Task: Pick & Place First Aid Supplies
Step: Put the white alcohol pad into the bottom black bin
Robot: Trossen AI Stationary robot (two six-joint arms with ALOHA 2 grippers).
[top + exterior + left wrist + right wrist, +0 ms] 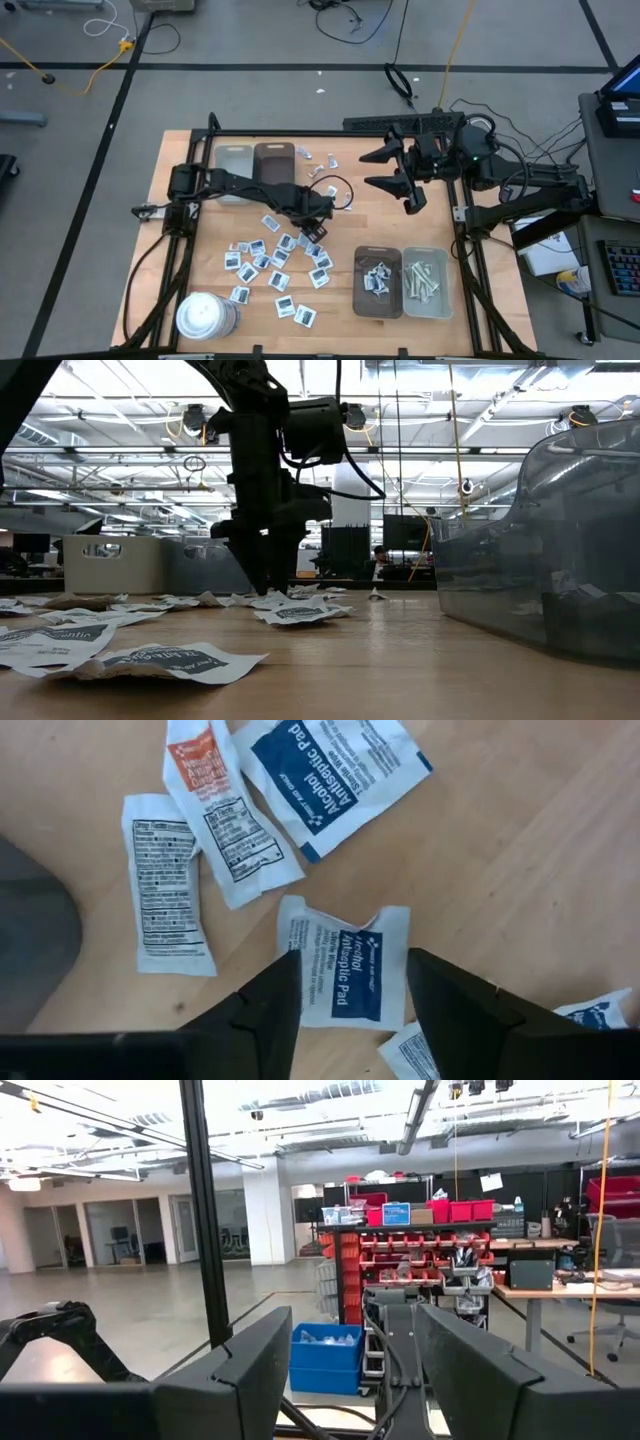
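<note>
Packet (345,965) flat on table (520,860), straddled by spread left end effector (348,1010): lower squarely, close on centre, avoid neighbouring packets.

A workshop-like lab: red parts bins (420,1245), workbench (565,1292), exposed ceiling trusses (420,455)

Your white, blue-printed packets (270,262) lie flat and scattered on the table; more sit in the brown tray (378,278).
</note>
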